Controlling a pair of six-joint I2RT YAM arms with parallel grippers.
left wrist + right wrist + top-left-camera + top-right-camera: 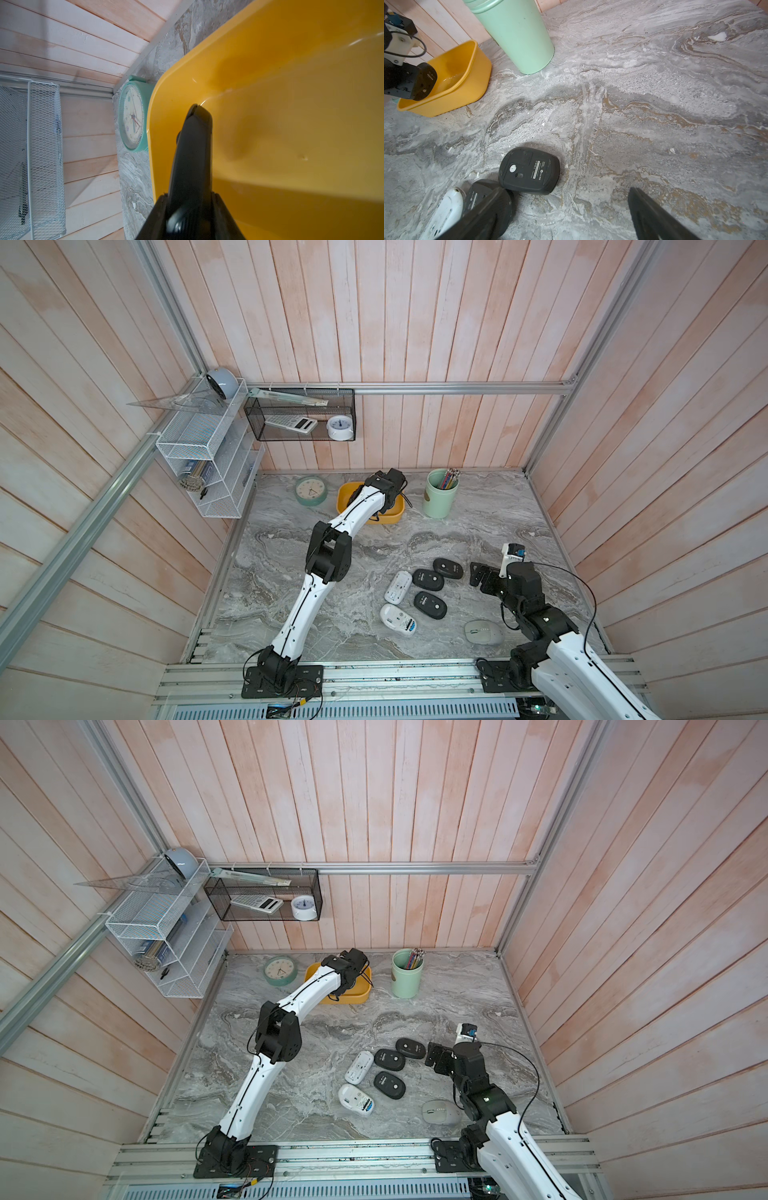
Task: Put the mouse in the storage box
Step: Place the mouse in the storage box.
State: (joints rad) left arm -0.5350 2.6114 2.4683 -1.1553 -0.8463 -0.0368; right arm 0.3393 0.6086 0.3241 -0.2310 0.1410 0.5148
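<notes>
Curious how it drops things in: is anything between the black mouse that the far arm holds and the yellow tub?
Nothing visible. The left fingers hold the black mouse over the open storage box, whose visible inside is bare. The pen cup and clock stand beside it, not between.

Your black mouse (193, 158) is clamped on edge in the left end effector (190, 204), nose down inside the storage box (291, 62); contact with its floor is unclear. The box is a shallow mustard-yellow tub with rounded corners, upright at the back of the surface (332, 572). The other mice (430, 605), 3 black, 2 white and 1 grey, lie clustered well apart from it.
</notes>
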